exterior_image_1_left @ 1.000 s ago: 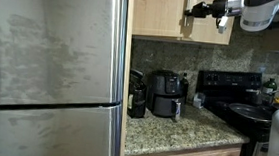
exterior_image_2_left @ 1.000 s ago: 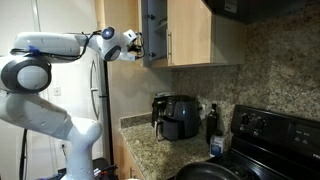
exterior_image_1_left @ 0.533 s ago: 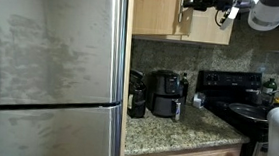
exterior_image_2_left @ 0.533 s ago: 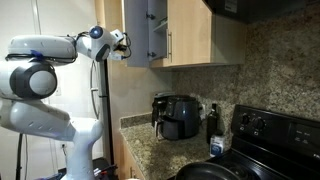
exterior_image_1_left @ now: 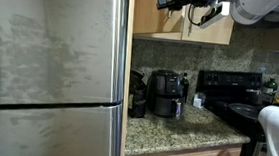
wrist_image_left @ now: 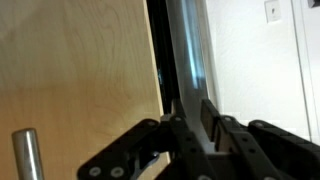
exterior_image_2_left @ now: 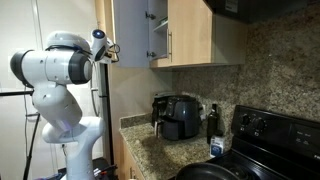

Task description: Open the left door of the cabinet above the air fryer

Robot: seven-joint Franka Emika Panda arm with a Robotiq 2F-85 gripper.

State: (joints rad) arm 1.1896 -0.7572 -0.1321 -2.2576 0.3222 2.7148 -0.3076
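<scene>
The cabinet's left door (exterior_image_2_left: 130, 30) stands swung wide open; it also shows in an exterior view (exterior_image_1_left: 147, 16). My gripper (exterior_image_2_left: 109, 50) is at its free edge, partly open and off the slim silver bar handle (wrist_image_left: 186, 55). In the wrist view my fingers (wrist_image_left: 190, 105) are to the right of that bar. The gripper also shows in an exterior view (exterior_image_1_left: 166, 3). The right door (exterior_image_2_left: 190, 30) stays shut. The black air fryer (exterior_image_1_left: 165, 93) sits on the counter below and shows in both exterior views (exterior_image_2_left: 178, 116).
A large steel fridge (exterior_image_1_left: 50, 71) stands beside the cabinet. A narrow black appliance (exterior_image_1_left: 138, 100) stands by the air fryer. A dark bottle (exterior_image_2_left: 212, 120) is on the granite counter (exterior_image_1_left: 175, 131), and a black stove stands beside the counter. A white wall (wrist_image_left: 260, 70) lies beyond the door.
The left door has swung further open. My gripper has moved with its free edge away from the cabinet front, toward the fridge side.
</scene>
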